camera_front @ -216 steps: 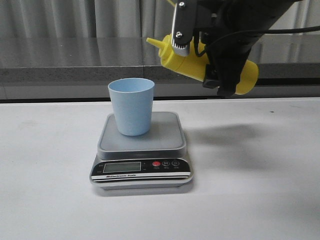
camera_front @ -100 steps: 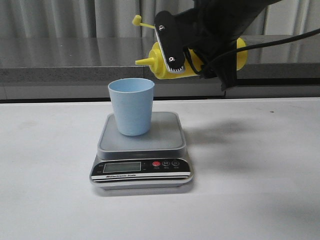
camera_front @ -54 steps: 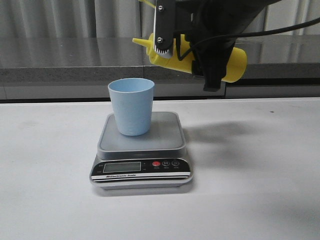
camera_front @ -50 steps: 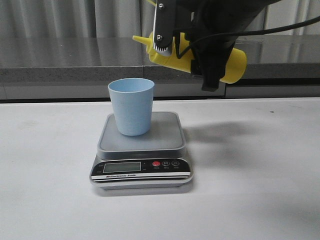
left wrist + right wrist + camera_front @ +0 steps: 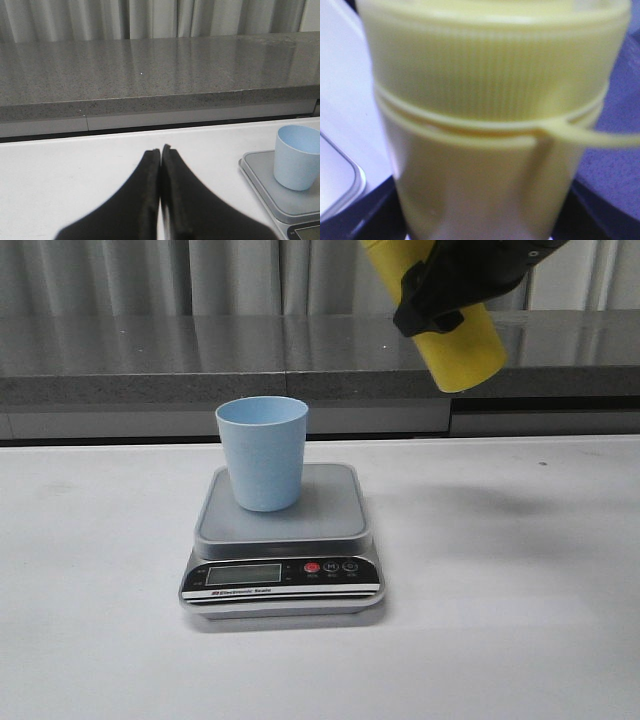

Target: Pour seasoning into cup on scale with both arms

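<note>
The seasoning bottle [image 5: 455,335] has swung up from over the cup [image 5: 263,452], its base now tilted low; the right pincer [image 5: 440,285] clamps its soft, squeezable body mid-height. Left pincer [image 5: 161,160] sits closed, empty.

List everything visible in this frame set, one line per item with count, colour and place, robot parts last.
Cup: 1, pale blue, upright on the scale platform, toward its left side.
Scale: 1, grey platform with black front panel, centre of the white table.
Seasoning bottle: 1, yellow, held tilted in the air, up and right of the cup, base pointing down-right.
Ledge: 1, grey stone, behind the table.
Curtain: pale grey, behind the ledge.
Left gripper: 1, black, jaws together, empty, left of the scale.
Right gripper: 1, black, clamped around the bottle.
</note>
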Robot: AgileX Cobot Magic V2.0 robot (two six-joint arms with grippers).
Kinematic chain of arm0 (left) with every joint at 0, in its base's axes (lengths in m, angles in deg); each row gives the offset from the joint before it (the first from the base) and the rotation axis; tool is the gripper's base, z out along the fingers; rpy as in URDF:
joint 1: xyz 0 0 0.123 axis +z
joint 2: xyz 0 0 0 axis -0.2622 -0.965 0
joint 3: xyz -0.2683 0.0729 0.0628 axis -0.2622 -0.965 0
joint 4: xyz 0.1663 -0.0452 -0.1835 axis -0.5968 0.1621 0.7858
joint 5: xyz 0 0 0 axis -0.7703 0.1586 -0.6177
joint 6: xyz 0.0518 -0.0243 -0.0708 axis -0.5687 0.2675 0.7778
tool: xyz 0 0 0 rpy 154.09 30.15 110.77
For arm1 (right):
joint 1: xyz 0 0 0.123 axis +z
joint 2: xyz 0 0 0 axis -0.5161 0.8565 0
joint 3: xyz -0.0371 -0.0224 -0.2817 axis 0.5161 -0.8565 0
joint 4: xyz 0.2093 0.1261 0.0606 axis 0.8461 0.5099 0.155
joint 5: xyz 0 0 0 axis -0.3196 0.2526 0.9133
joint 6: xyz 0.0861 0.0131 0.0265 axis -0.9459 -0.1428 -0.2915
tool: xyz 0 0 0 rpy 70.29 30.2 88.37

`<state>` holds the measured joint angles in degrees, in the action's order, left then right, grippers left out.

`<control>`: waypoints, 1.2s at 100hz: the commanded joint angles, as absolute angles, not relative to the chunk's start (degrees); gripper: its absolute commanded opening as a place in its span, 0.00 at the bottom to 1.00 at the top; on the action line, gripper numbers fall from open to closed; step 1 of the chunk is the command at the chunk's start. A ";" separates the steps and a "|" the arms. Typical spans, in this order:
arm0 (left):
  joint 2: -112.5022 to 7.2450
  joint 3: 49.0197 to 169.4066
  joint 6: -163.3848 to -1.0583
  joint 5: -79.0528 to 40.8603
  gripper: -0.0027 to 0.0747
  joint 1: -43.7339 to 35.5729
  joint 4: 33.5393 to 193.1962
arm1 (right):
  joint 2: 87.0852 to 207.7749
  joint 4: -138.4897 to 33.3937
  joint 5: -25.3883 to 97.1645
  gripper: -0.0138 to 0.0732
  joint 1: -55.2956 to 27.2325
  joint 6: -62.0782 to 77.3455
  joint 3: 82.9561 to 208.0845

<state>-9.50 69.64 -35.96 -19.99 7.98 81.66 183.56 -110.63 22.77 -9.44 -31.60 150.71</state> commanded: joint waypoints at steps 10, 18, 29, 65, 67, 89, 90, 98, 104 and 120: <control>-9.97 71.19 -35.45 -15.11 0.01 8.01 81.72 | 178.01 -96.70 3.88 0.43 -13.94 -28.59 144.65; -9.97 71.19 -35.45 -15.11 0.01 8.01 81.72 | 177.26 -91.97 -2.18 0.43 -15.18 -26.53 140.25; -9.97 71.19 -35.45 -15.11 0.01 8.01 81.72 | 177.18 -85.44 -8.65 0.43 -15.92 -23.63 134.98; -9.97 71.19 -35.45 -15.11 0.01 8.01 81.72 | 179.39 -74.53 -23.11 0.43 -15.91 -19.22 123.27; -9.97 71.19 -35.45 -15.11 0.01 8.01 81.72 | 179.77 -74.66 -23.36 0.43 -15.91 -19.22 123.11; -9.97 71.19 -35.45 -15.11 0.01 8.01 81.72 | 183.93 -78.35 -25.50 0.43 -15.91 -19.22 123.00; -9.97 71.19 -35.45 -15.11 0.01 8.01 81.72 | 184.08 -78.62 -25.75 0.43 -15.91 -19.22 123.00; -9.97 71.19 -35.45 -15.11 0.01 8.01 81.72 | 185.71 -79.51 -27.66 0.43 -15.91 -19.22 123.00; -9.97 71.19 -35.45 -15.11 0.01 8.01 81.72 | 186.87 -79.65 -29.14 0.43 -15.91 -19.22 123.00; -9.97 71.19 -35.45 -15.11 0.01 8.01 81.72 | 190.01 -79.79 -30.60 0.43 -15.91 -19.22 123.00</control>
